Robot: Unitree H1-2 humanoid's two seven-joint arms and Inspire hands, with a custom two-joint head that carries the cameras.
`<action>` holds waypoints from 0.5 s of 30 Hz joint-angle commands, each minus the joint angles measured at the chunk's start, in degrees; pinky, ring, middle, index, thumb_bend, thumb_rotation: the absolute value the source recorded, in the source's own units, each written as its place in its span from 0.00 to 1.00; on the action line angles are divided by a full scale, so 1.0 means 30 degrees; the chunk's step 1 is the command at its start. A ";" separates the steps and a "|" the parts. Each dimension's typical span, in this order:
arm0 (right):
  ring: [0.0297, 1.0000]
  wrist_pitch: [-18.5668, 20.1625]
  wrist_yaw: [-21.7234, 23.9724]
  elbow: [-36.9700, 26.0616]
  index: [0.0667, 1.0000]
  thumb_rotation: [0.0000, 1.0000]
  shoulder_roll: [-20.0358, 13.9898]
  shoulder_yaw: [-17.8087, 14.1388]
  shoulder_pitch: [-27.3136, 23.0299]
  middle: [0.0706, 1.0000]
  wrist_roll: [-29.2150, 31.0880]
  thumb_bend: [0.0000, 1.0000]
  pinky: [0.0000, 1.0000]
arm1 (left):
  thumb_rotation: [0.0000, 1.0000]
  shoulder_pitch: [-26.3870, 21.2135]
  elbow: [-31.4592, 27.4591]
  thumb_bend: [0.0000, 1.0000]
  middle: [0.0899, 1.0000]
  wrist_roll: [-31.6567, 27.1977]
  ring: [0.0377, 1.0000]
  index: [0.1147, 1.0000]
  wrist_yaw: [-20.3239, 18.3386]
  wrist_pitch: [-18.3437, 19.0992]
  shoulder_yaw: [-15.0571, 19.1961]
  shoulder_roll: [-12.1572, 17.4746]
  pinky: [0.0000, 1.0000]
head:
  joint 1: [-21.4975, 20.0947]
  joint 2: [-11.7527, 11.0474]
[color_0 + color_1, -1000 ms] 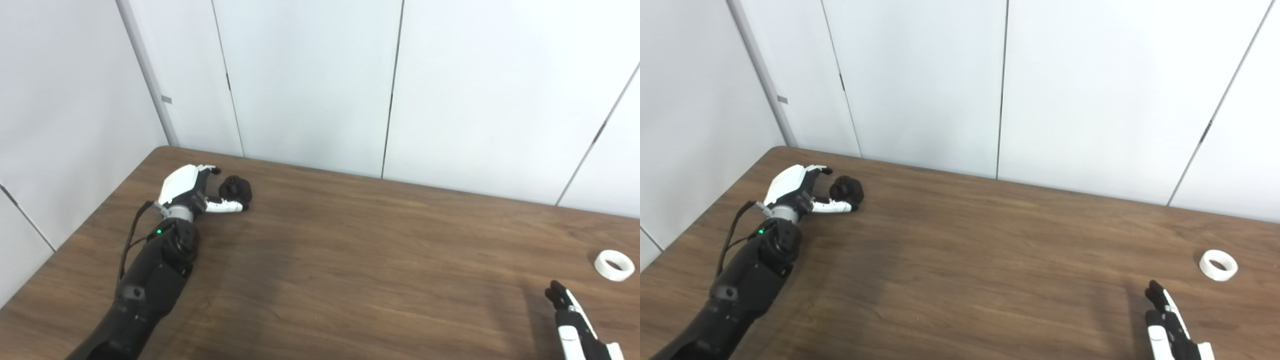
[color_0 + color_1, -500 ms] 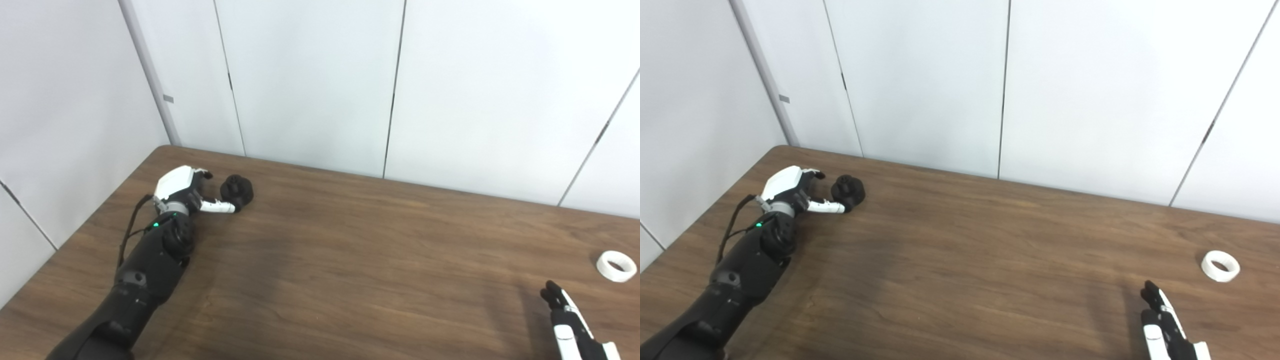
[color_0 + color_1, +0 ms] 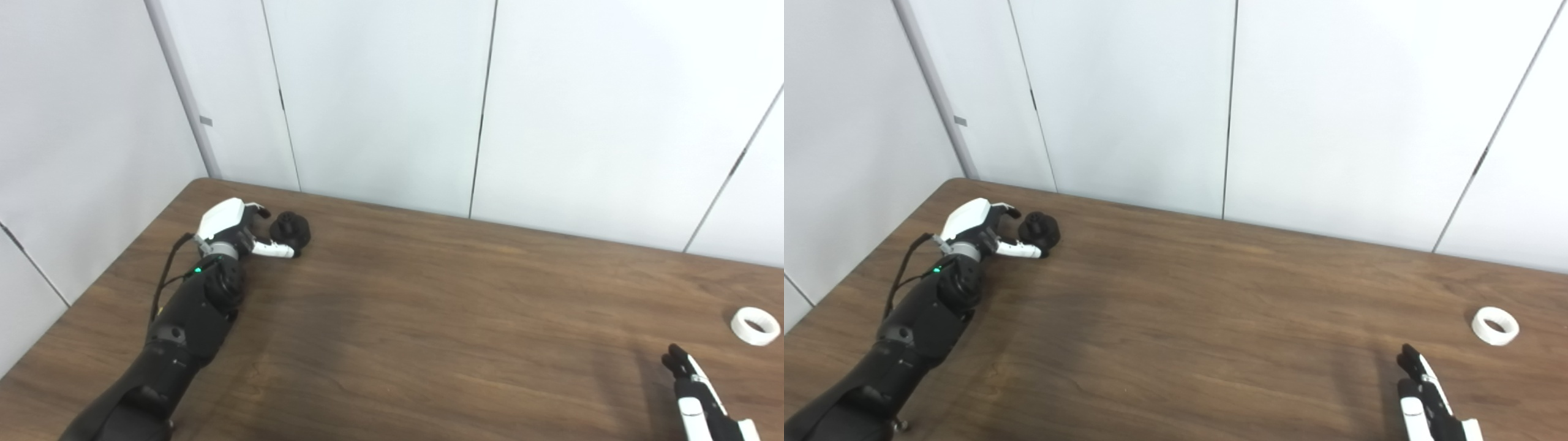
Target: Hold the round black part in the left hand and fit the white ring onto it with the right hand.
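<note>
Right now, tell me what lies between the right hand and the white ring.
Nothing: only bare table separates right hand from white ring, clear in both eye views.

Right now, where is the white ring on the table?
The white ring lies flat near the table's right edge, just beyond the right hand, untouched and far from the round black part.

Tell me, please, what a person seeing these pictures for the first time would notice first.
The black-and-white left hand at the far left of the brown wooden table, open around the round black part. Then the small white ring lying alone far right, with the right hand just short of it.
</note>
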 commanded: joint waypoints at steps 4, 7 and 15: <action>0.96 -0.0627 -0.0216 -0.0612 0.92 1.00 0.0047 0.0073 0.0236 0.91 -0.0081 0.27 1.00 | 0.36 -0.1319 0.0107 0.95 0.91 0.0045 0.98 0.79 0.0338 -0.0354 -0.0089 0.0351 1.00 | -0.0025 0.0000; 0.96 -0.0504 -0.0246 -0.0640 0.92 1.00 0.0134 0.0024 0.0233 0.91 0.0048 0.26 1.00 | 0.35 -0.1360 0.0091 0.94 0.91 -0.0025 0.99 0.78 0.0291 -0.0173 -0.0123 0.0241 1.00 | -0.0059 0.0001; 0.95 -0.0610 -0.0355 -0.0658 0.91 1.00 0.0020 0.0100 0.0255 0.91 -0.0301 0.25 1.00 | 0.34 -0.1412 0.0512 0.93 0.91 -0.0038 0.98 0.76 0.0401 -0.0409 -0.0448 0.0309 1.00 | -0.0077 0.0073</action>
